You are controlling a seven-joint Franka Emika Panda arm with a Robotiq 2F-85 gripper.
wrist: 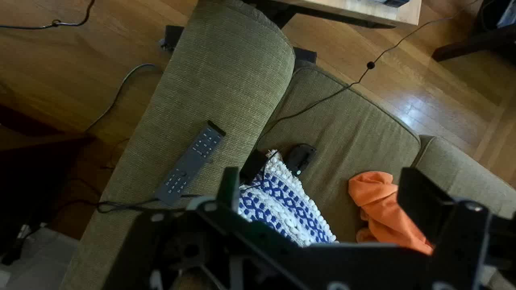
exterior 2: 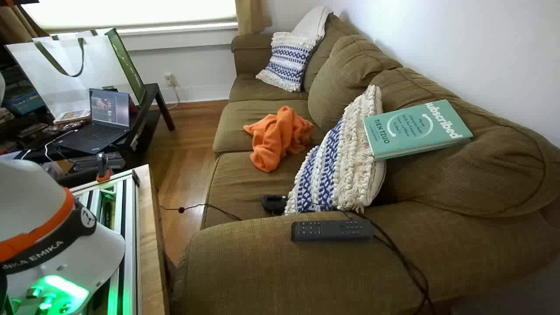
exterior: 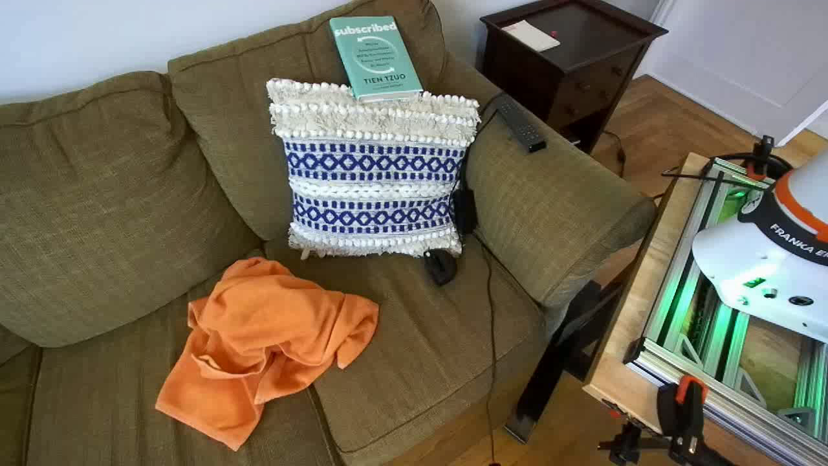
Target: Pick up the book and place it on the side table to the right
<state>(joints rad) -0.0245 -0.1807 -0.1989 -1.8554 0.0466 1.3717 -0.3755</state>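
Observation:
The teal-green book (exterior: 375,58) lies tilted, cover outward, across the top of the patterned pillow (exterior: 375,175) and the sofa's back cushion. It also shows in an exterior view (exterior 2: 418,129); it does not show in the wrist view. The dark brown side table (exterior: 601,39) stands beyond the sofa's armrest, with a white paper sheet (exterior: 530,35) on its top. My gripper (wrist: 322,193) shows only in the wrist view. Its fingers are wide apart with nothing held between them. It is above the sofa, with the pillow (wrist: 290,201) and orange cloth (wrist: 387,209) below.
A remote (exterior: 521,126) and a cable lie on the sofa armrest (exterior: 556,188). A black object (exterior: 441,266) sits at the pillow's lower corner. The orange cloth (exterior: 272,336) lies on the seat. The robot cart (exterior: 621,349) stands beside the armrest.

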